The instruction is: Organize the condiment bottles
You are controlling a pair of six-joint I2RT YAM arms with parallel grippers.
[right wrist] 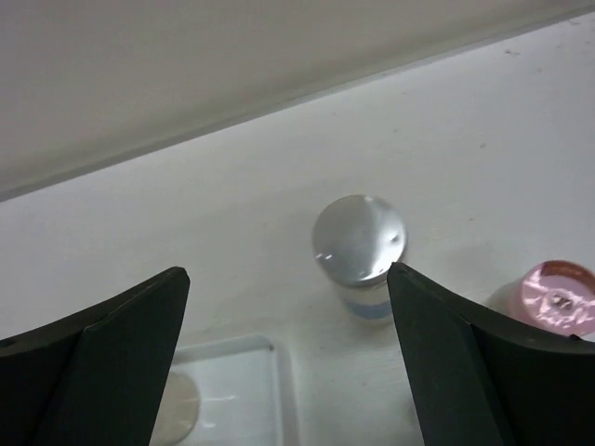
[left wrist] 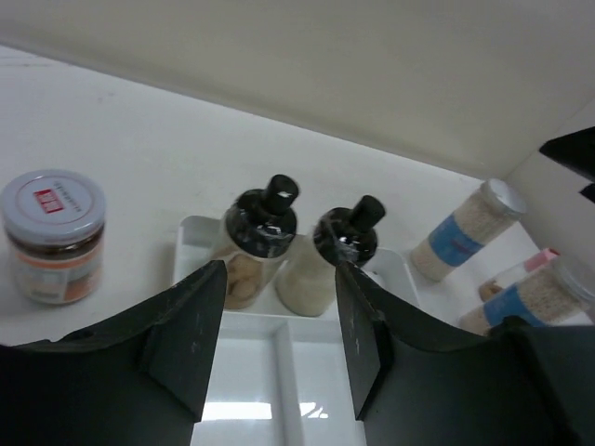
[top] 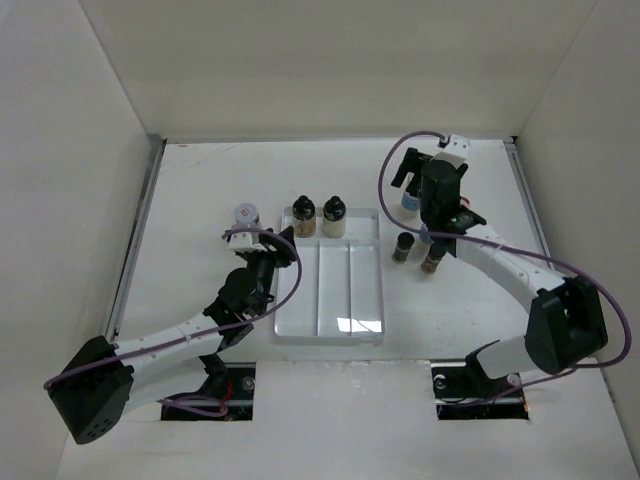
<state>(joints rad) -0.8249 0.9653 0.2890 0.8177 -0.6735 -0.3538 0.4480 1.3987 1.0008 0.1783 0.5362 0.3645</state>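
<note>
Pale walls enclosed a white worktop (top: 200,190) carrying a white divided plastic tray (top: 365,300). From above, two black-capped bottles (top: 303,215) of tan contents stood upright side by side at the tray's far end, a white-lidded jar (top: 245,214) stood left of it, and five jars (top: 403,247) stood to its right.

At the left wrist, the left gripper (left wrist: 279,268) was parted and empty, short of the tray bottles, whose nozzles pointed up.

At the right wrist, the right gripper (right wrist: 288,271) gaped wide, grasping nothing, above a silver-capped, blue-labelled jar (right wrist: 359,238) whose long axis was vertical. A pink-capped jar (right wrist: 558,297) stood nearby.

Two bottles (top: 303,217) stand in the tray (top: 330,290), far end.
</note>
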